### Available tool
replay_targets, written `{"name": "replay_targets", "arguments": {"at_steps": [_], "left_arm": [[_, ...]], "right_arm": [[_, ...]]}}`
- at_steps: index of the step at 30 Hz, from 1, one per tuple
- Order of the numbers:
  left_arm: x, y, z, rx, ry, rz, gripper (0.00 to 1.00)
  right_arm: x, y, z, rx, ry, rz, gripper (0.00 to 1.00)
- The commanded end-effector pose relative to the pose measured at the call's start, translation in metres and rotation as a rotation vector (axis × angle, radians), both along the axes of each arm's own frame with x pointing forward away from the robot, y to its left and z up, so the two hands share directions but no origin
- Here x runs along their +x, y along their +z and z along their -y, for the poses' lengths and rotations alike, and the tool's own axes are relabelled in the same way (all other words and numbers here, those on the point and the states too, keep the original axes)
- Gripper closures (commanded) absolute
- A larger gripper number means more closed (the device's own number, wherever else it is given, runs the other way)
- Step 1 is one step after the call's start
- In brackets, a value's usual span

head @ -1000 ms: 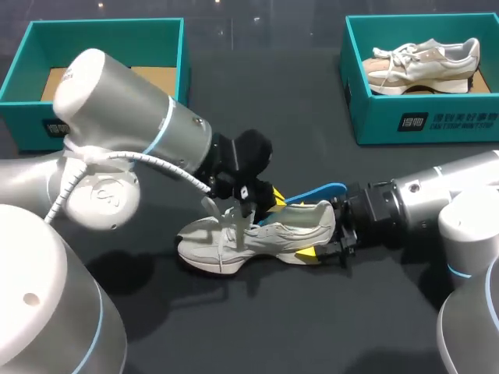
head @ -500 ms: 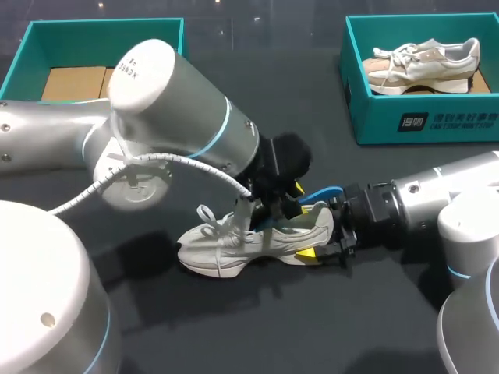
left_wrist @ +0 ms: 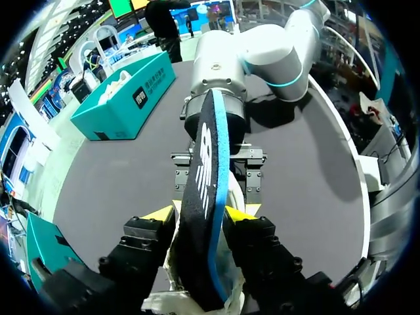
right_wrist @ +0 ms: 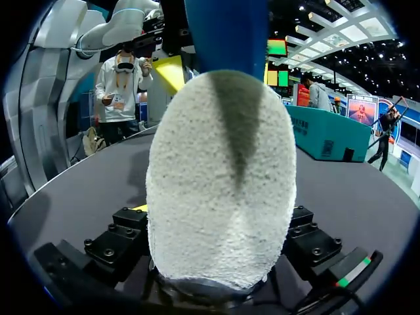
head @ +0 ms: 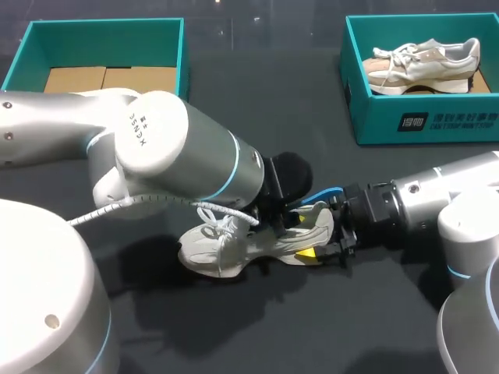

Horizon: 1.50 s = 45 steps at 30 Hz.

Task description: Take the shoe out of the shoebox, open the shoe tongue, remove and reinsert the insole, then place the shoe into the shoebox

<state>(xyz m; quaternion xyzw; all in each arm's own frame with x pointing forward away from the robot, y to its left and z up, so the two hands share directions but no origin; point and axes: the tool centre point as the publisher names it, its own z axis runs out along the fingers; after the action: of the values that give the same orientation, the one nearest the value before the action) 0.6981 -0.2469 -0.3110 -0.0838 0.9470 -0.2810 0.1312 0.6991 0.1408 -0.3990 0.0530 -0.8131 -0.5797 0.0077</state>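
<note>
A pale sneaker (head: 222, 248) stands on its sole on the dark table, toe to the left. My right gripper (head: 317, 232) is shut on its fleecy heel (right_wrist: 220, 184), with a finger on either side. A blue-edged insole (head: 327, 191) sticks up out of the shoe's opening. In the left wrist view the insole (left_wrist: 207, 177) stands between the yellow fingertips (left_wrist: 159, 213) of my left gripper (left_wrist: 200, 213), which is open around it. From above, the bulky left wrist (head: 284, 183) hides those fingers. The insole's blue underside (right_wrist: 226, 33) rises above the heel.
A teal shoebox (head: 93, 25) lined with cardboard stands at the back left. Another teal box (head: 421, 118) at the back right holds a second sneaker (head: 425, 62). My left arm fills the table's left and middle.
My left arm swung right and down over the shoe; its gripper opened and came around the insole. The laces dropped back onto the shoe. The right arm kept still.
</note>
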Motion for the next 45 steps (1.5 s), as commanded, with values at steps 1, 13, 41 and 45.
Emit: {"name": "replay_targets", "arguments": {"at_steps": [1,13,41,45], "left_arm": [[0.002,-0.004,0.002,0.003,0.003,0.035,0.53],[0.008,-0.011,0.009,-0.031,-0.018,0.077,0.55],[0.011,0.071,0.04,-0.237,-0.101,-0.239,1.0],[0.006,0.086,0.047,-0.28,-0.126,-0.284,1.0]], "right_arm": [[0.0,-0.001,-0.002,-0.003,-0.002,0.0,1.0],[0.0,-0.001,-0.002,-0.003,-0.002,0.0,1.0],[0.0,-0.001,-0.002,-0.003,-0.002,0.0,1.0],[0.0,-0.001,-0.002,-0.003,-0.002,0.0,1.0]]}}
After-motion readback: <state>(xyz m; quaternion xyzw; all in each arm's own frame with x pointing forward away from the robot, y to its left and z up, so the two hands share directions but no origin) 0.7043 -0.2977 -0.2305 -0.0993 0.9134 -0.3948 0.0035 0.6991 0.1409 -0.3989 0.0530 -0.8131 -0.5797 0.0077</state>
